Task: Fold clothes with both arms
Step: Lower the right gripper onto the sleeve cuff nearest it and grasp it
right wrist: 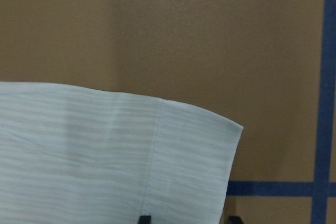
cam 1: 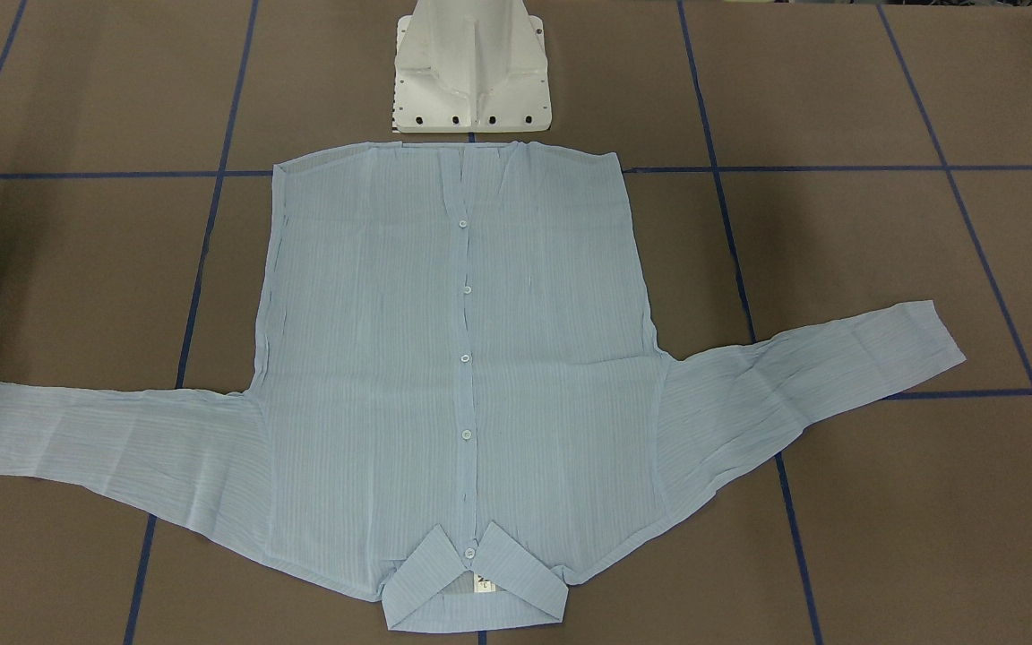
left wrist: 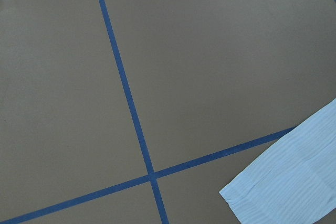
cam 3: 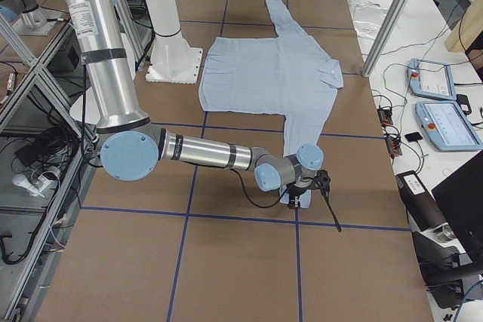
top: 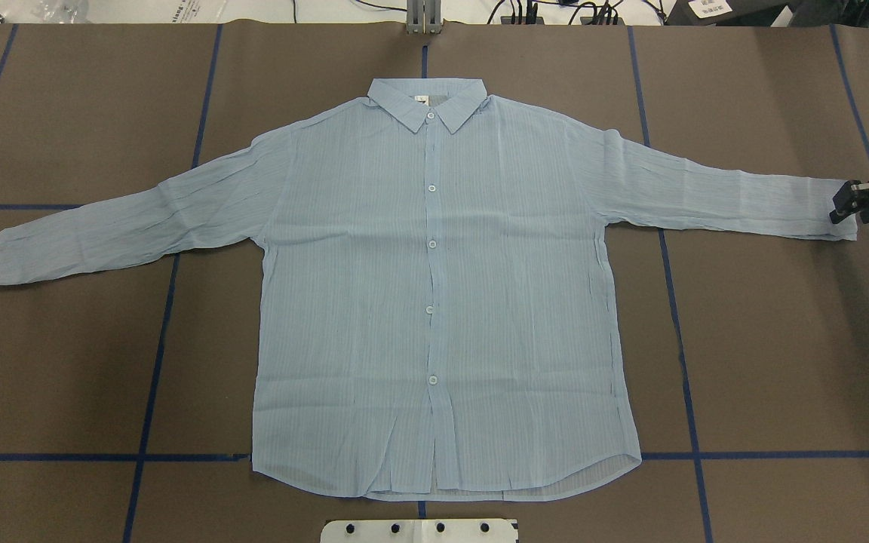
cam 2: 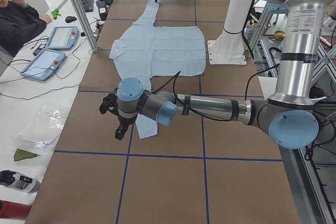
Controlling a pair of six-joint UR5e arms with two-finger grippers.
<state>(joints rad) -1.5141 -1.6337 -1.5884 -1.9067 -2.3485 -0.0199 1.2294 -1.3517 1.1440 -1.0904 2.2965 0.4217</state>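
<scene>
Brown table covering, ruled into large squares by blue tape lines, fills every view, with the white pedestal standing at the robot's edge. On it the shirt lies flat and face up, buttoned down the front. Its hem is just short of the pedestal and its collar is at the far side, towards the operators' desks. Small white buttons run in a line down the middle. Both sleeves are spread out sideways, each angled slightly back towards the robot. The right arm reaches low across the table to the end of the sleeve on the robot's right. There the right gripper sits over the right cuff. Its wrist camera shows two black fingertips set apart, with the cuff's edge lying between them, so it is released rather than clamped. The left arm stretches out low on the other side, and the left gripper hangs just beside the left cuff. Its wrist view shows only that cuff's corner, brown covering and a tape crossing. Whether its fingers are spread or closed cannot be told from the side view alone. A seated person is at the desk beyond the table, near two tablets.
</scene>
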